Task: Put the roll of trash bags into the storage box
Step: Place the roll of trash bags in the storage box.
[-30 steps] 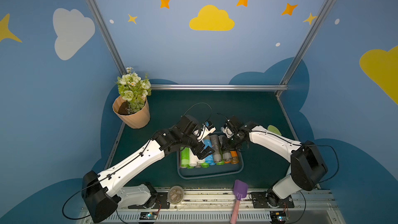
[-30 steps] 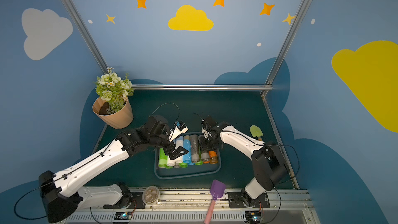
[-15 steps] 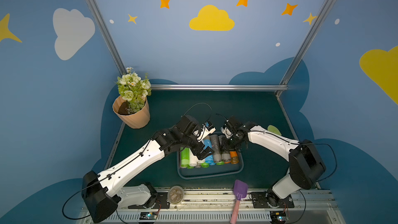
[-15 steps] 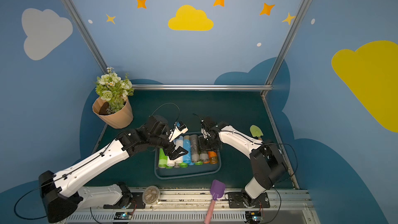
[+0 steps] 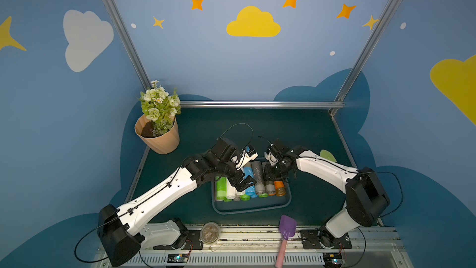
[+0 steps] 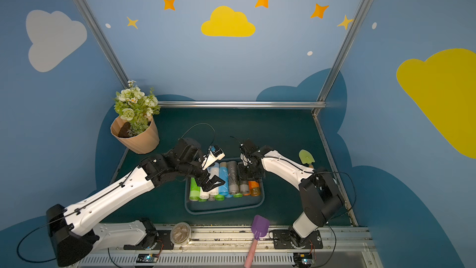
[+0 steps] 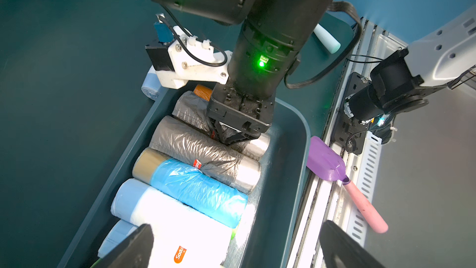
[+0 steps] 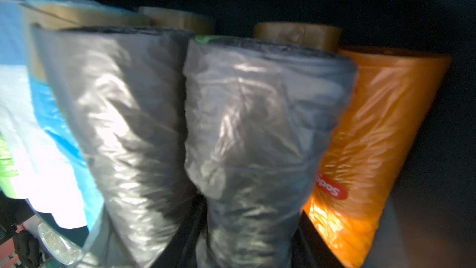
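The storage box (image 5: 251, 211) (image 6: 224, 211) (image 7: 291, 163), a shallow dark teal tray, holds a row of several trash bag rolls in green, white, blue, grey and orange. My right gripper (image 5: 274, 176) (image 6: 248, 175) (image 8: 247, 228) reaches down into the box with its jaws partly open. They straddle a grey roll (image 8: 257, 125) (image 5: 269, 188) that lies in the row beside the orange roll (image 8: 373, 137). My left gripper (image 5: 243, 183) (image 6: 213, 184) (image 7: 234, 243) hovers wide open and empty above the white roll (image 7: 180, 223).
A tan flower pot (image 5: 158, 137) stands at the back left. A purple shovel (image 5: 286, 230) and a clear lidded cup (image 5: 210, 232) lie on the front rail. A green shovel (image 5: 327, 154) sits right of the box. A pale blue roll (image 7: 149, 88) lies on the mat outside it.
The right gripper's jaws have widened around the grey roll in the box. Both arms have hardly moved.
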Tool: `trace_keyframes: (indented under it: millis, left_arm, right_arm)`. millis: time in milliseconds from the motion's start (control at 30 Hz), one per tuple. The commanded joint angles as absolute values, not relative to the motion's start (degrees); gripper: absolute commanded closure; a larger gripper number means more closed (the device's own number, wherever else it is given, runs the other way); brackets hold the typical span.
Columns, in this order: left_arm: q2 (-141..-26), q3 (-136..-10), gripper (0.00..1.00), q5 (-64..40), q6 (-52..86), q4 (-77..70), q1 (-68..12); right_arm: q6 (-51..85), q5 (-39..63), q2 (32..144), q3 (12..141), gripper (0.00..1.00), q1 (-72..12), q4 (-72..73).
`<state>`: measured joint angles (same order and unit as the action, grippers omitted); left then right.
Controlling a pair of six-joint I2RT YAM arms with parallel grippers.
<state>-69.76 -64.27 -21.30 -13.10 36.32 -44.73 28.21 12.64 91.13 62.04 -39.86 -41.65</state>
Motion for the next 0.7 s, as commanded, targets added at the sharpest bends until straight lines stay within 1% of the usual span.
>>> trace_keyframes:
  millis: [0, 367, 667]
  left_arm:
    - [-69.0, -64.5, 0.00, -22.1, -13.6, 37.1, -44.5]
    - [-68.4, -64.5, 0.00, -22.1, -13.7, 37.1, -44.5]
    - [-68.4, -64.4, 0.00, -22.3, -13.6, 37.1, -44.7]
  right_arm:
    - [28.2, 11.2, 88.4, 63.6, 0.55, -40.3, -42.7]
    - [28.6, 9.1, 83.6, 62.4, 0.45, -40.2, -42.1]
    - [28.7, 8.3, 81.3, 61.6, 0.43, -40.2, -41.2]
